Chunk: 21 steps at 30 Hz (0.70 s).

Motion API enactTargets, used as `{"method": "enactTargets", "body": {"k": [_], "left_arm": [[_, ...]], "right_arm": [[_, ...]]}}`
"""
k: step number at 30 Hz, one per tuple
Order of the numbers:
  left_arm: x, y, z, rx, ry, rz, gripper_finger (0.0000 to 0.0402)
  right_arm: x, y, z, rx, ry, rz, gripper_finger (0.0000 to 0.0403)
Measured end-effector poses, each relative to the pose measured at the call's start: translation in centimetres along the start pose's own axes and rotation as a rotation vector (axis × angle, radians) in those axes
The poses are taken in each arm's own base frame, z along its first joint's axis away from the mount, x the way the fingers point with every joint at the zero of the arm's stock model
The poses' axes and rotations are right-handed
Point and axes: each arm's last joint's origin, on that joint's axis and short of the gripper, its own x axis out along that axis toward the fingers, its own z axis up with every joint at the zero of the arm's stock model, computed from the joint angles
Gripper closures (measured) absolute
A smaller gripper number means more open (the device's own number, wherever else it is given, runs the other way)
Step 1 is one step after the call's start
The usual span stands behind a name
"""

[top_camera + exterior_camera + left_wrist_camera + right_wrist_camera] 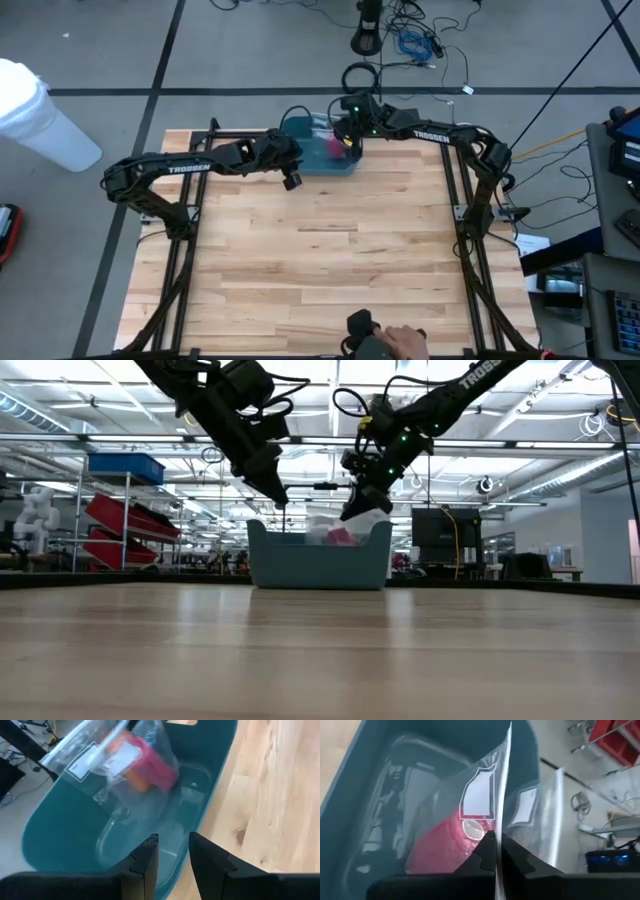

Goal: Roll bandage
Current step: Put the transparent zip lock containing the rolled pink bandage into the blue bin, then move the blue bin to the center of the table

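The wooden table point(320, 260) carried a teal bin point(318, 160) at the middle of its far edge. The left gripper point(172, 851) hovered over the bin's near rim, its fingers point(145, 862) parted with nothing between them. The right gripper point(496, 851) hung above the bin, its fingers closed on the top edge of a clear plastic bag point(485, 805). The bag hung down into the bin, long axis roughly vertical, with the pink bandage roll point(159, 770) inside at its lower end; which way the roll pointed could not be told.
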Motion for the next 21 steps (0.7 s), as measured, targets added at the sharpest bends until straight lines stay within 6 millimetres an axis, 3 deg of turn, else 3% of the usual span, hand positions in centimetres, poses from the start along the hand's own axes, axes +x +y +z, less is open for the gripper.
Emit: {"method": "enactTargets", "body": {"k": [6, 14, 17, 21], "left_arm": [[0.0, -0.2, 0.1, -0.023, -0.008, -0.039, 0.0288], [-0.1, -0.6, 0.1, -0.044, -0.013, -0.095, 0.0288], [-0.1, -1.0, 0.1, -0.031, -0.019, -0.132, 0.0288], [0.4, -1.6, 0.2, 0.049, -0.044, -0.217, 0.0288]], "right_arm": [[0.0, -0.4, 0.3, -0.043, -0.031, -0.039, 0.0365], [-0.5, -0.7, 0.4, 0.111, 0.028, -0.114, 0.0229], [-1.8, -0.9, 0.9, 0.198, 0.011, -0.124, 0.0198], [-4.9, -1.2, 2.5, 0.243, -0.144, -0.043, 0.0195]]}}
